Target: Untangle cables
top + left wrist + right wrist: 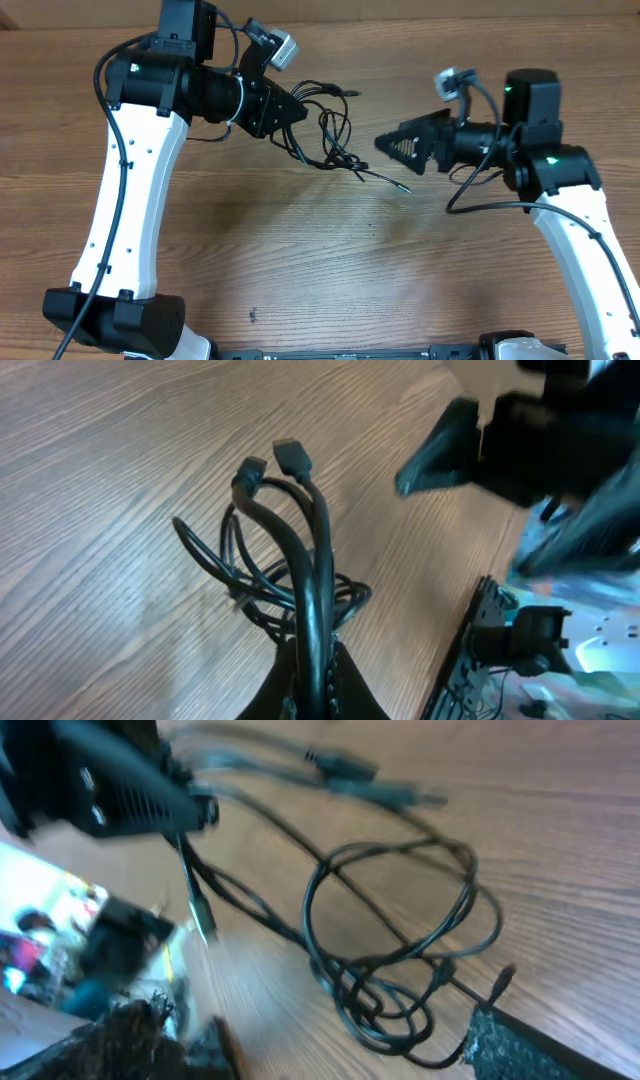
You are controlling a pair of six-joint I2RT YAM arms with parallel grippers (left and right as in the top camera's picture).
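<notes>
Cables (pixel 318 575), thin glossy black loops, clenched in left hand (pixel 318 672); right hand (pixel 385 142) released.

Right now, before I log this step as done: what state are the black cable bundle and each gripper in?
black cable bundle: tangled, loops hanging above the wooden table, one stretch gripped.
left gripper: shut on the bundle.
right gripper: open, empty, apart from the cables.
</notes>
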